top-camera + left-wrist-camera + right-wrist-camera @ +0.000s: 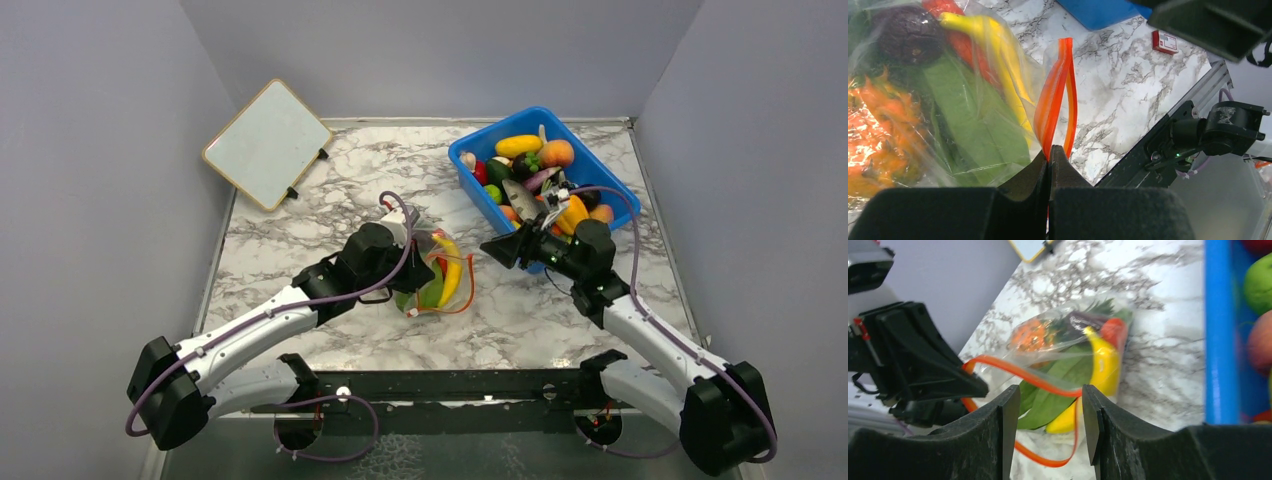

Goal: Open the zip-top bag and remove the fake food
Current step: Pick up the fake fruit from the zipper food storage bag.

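Grey walls close in a white marble-patterned table point(300, 230) on three sides.

- Far left: a white panel point(268, 143) with a tan frame is propped at a tilt against the left wall, at the table's far left corner.
- Left of centre: the left gripper point(1050, 155) is extended from the near left. Its jaws are pressed together on the red-orange zip strip point(1058, 90), which is pinched at one end of its loop.
- Centre: the zip-top bag point(437, 275) is held up by its strip between the two grippers. The two halves of its strip are parted into an open loop on the near right side.
- Inside the bag: the fake food is seen through the clear plastic.
  - A yellow banana point(452, 270) is placed along the right side.
  - A green leaf point(963, 110) is laid beside the banana.
  - An orange pineapple point(878, 125), a dark round piece point(905, 35) and a red piece point(1113, 330) are packed behind them.
- Right of centre: the right gripper point(1050, 390) is held near the bag's right side and pointed at it. Its jaws are set moderately apart and closed on nothing. The strip is seen across the gap, beyond the jaws.
- Far right: a blue bin point(460, 155) is set on the table and heaped with yellow, orange, green and red toy produce.
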Controlling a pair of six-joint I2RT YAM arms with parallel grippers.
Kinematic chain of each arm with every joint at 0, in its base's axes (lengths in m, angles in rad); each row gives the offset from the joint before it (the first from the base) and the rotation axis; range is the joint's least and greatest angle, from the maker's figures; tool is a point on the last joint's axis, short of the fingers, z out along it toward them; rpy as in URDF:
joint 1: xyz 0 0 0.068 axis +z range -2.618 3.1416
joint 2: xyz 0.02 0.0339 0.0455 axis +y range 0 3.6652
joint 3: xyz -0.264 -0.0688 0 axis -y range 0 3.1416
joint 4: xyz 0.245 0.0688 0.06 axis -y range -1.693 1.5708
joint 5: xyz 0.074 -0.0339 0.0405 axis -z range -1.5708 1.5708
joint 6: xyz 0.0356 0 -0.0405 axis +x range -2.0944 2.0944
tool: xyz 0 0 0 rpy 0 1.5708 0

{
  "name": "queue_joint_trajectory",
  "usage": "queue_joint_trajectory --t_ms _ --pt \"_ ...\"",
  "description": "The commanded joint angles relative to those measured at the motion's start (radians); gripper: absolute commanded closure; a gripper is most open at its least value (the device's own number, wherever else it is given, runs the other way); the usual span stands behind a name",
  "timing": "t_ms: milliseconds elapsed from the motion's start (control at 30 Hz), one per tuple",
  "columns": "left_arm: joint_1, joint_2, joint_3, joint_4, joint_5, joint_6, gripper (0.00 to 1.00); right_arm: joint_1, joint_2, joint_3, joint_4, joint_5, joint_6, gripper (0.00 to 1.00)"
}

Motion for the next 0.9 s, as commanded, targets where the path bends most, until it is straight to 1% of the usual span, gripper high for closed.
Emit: queue_joint_trajectory --t_ms 0,100,167,200,233,300,367,433,600,633,667,767,833,867 --pt "0.000 0.007 0.015 0.044 0.027 -0.003 1.00 0.095 -0.038 -0.072 0.066 0.137 0.099 0.51" --pt "-0.001 0.003 0.014 0.038 0.023 0.003 1.00 0.178 -0.045 -0.088 0.061 0.204 0.098 0.49" --pt "-0.001 0.001 0.018 0.035 0.019 0.004 1.00 0.227 -0.041 -0.083 0.023 0.245 0.101 0.43" --pt "0.000 0.001 0.018 0.033 0.019 0.005 1.00 0.258 -0.040 -0.079 0.003 0.273 0.104 0.28" --pt "-0.001 0.000 0.017 0.032 0.017 0.005 1.00 0.288 -0.039 -0.077 -0.013 0.309 0.108 0.21" --pt "-0.001 0.000 0.014 0.034 0.014 0.000 1.00 0.343 -0.034 -0.080 -0.033 0.374 0.132 0.20" --pt "-0.001 0.002 0.014 0.037 0.014 -0.002 1.00 0.394 -0.026 -0.100 -0.021 0.431 0.169 0.20" --pt "-0.001 0.005 0.016 0.036 0.015 -0.002 1.00 0.444 -0.015 -0.116 -0.005 0.480 0.204 0.23" --pt "-0.001 -0.003 0.013 0.034 0.009 -0.003 1.00 0.571 0.039 -0.118 0.021 0.602 0.278 0.31" --pt "0.000 -0.003 0.013 0.035 0.008 -0.002 1.00 0.586 0.058 -0.107 0.006 0.623 0.304 0.36" --pt "0.000 0.000 0.014 0.034 0.008 -0.002 1.00 0.590 0.083 -0.088 -0.035 0.639 0.341 0.39" --pt "-0.001 0.008 0.021 0.030 0.011 0.006 1.00 0.591 0.157 -0.002 -0.136 0.676 0.386 0.41" --pt "-0.001 0.008 0.021 0.028 0.013 0.003 1.00 0.592 0.201 0.042 -0.143 0.681 0.386 0.43" --pt "0.000 0.005 0.017 0.027 0.011 -0.002 1.00 0.592 0.221 0.060 -0.141 0.682 0.394 0.46"
